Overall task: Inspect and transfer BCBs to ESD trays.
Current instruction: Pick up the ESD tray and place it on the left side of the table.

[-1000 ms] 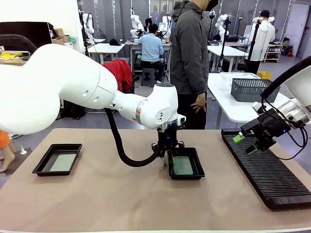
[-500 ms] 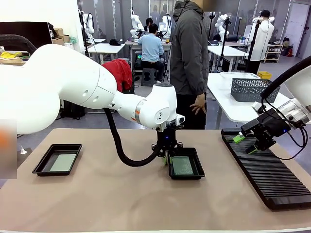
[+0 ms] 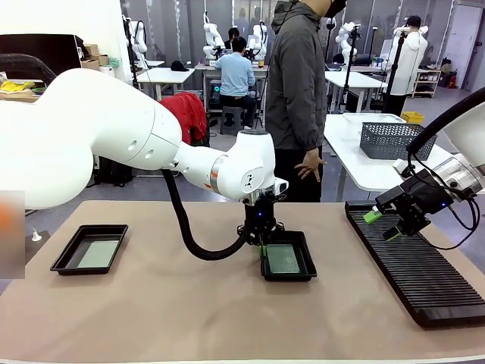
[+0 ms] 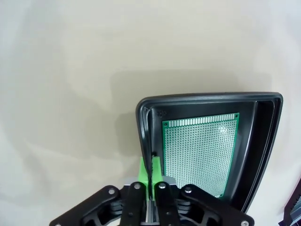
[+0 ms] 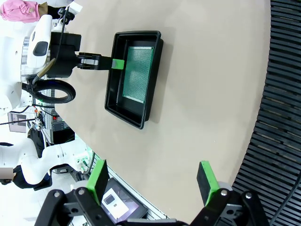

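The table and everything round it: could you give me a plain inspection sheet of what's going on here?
Surface: tan table, bare between items.
Job's things: middle tray holds a green board; left tray holds another board.
Clutter: long black slotted rack on the table's right side.
Grippers: left gripper has its jaws shut on the middle tray's rim; right gripper hangs over the rack with jaws open, holding nothing.
Cables: black hose loops under the left arm; thin cable by the right wrist.
Surroundings: a person stands at the far side; other tables behind.
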### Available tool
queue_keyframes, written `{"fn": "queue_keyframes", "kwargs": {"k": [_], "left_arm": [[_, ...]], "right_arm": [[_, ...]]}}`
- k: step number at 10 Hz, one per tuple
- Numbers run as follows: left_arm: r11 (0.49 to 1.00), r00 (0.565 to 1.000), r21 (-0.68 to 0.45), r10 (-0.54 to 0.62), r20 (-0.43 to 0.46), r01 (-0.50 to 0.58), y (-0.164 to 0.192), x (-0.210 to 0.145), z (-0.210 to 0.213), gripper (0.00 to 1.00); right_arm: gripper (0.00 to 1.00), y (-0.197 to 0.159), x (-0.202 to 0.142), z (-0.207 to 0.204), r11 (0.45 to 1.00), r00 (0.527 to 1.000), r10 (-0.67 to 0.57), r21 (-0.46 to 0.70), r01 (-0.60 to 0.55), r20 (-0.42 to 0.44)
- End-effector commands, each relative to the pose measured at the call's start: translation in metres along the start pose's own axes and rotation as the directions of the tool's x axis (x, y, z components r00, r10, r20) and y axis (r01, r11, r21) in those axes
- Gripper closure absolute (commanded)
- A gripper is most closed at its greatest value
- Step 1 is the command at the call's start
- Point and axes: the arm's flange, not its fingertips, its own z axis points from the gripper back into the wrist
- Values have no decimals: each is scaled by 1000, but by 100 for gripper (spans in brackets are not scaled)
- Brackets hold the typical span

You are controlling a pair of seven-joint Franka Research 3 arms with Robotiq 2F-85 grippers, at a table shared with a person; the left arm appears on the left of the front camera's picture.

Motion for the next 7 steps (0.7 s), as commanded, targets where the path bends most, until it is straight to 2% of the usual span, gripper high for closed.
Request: {"fn": "queue_keyframes", "kwargs": {"k": [1, 2, 5, 7], "left_arm": [[999, 1000, -26, 17, -20, -17, 10, -1, 5, 100], [1000, 1000, 0, 0, 0, 0, 0, 0, 0, 100], [1000, 1000, 0, 0, 0, 0, 0, 0, 0, 100], [999, 1000, -50, 5, -8, -5, 7, 2, 6, 97]], "right_arm": [[0, 2, -2, -1, 1000, 1000, -17, -11, 17, 10], [0, 2, -2, -1, 1000, 1000, -17, -11, 17, 10], [0, 2, -2, -1, 1000, 1000, -17, -11, 17, 10], [0, 2, -2, -1, 1000, 1000, -17, -11, 17, 10]]}}
